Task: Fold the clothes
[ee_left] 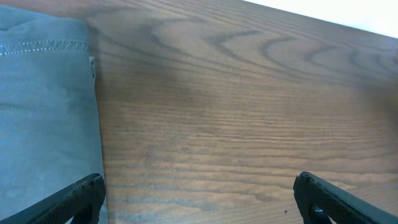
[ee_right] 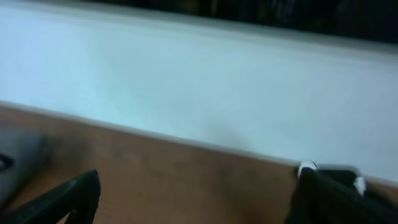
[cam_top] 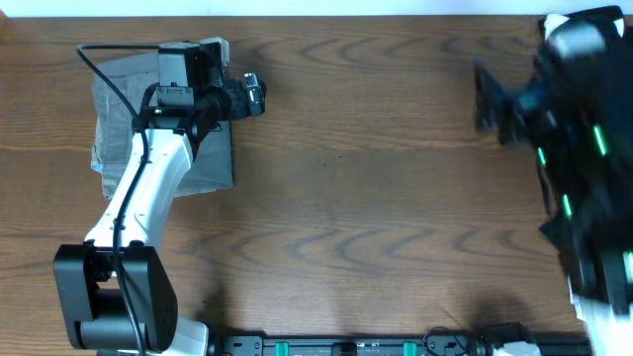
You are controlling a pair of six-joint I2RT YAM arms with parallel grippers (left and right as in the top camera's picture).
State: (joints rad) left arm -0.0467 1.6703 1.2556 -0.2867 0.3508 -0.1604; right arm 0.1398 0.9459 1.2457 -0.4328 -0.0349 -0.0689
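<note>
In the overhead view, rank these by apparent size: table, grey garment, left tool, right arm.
1. wooden table
2. right arm and grey garment: unsure, since the arm is blurred, cut off and nearer the camera
3. left tool, smallest

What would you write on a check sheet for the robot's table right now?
Surface: brown wooden table, bare wood across the middle.
Job's things: one grey garment lying flat in a rough rectangle at the far left, a stitched seam showing; what looks like a black garment with white parts at the far right.
Clutter: nothing seen.
Grippers: left gripper by the garment's edge, jaws wide open, holding nothing; right gripper at the far right, blurred, jaws wide open and empty.
Cables: a black cable loops over the garment to the left arm.
Surroundings: a white wall behind the table; a black rail with green parts along the near edge.
</note>
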